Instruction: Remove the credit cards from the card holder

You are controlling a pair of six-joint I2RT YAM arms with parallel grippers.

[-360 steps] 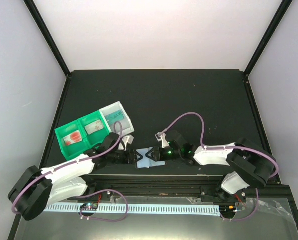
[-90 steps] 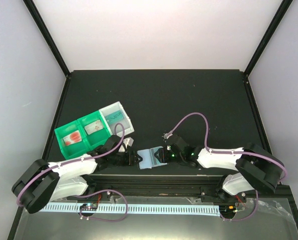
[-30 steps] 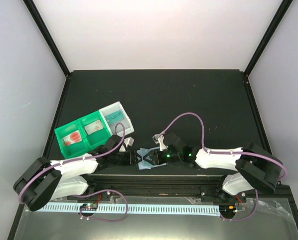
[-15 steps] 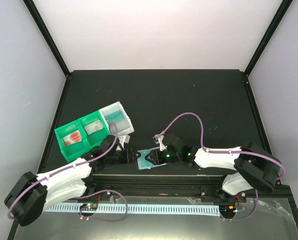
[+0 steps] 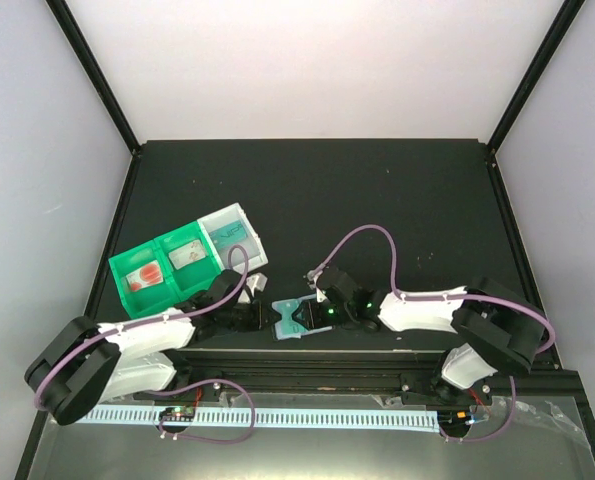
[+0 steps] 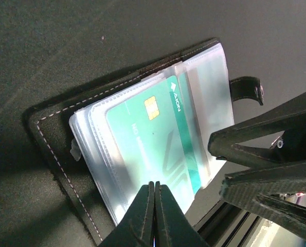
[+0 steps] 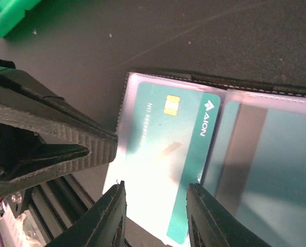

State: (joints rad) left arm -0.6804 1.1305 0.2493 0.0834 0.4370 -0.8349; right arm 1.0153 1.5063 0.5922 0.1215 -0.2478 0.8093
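Fingers of the left gripper [image 5: 273,318] and the right gripper [image 5: 308,318] reach the card holder [image 5: 286,332] from its left and its right in the top view, too small there to show how they stand. The holder lies open on the black table [image 5: 377,200]. The green tray [image 5: 123,287] is to the holder's left and farther back, and the white bin [image 5: 258,242] is farther back still.

From the left wrist, the left fingers [image 6: 142,218] are pressed together with only a thin seam between them. Their tips lie over the near edge of the holder's clear sleeves, and whether a sleeve is pinched there cannot be told. A teal card [image 6: 142,139] with a gold chip and white print sits in the top sleeve, inside the holder's black stitched cover. The right gripper's two fingers [image 6: 255,135] stand apart at the holder's right edge, below its snap tab [image 6: 247,87].

From the right wrist, the right fingers [image 7: 110,218] are spread wide, one at each side of the teal card's near end. The left gripper's tip lies at the holder's left edge.
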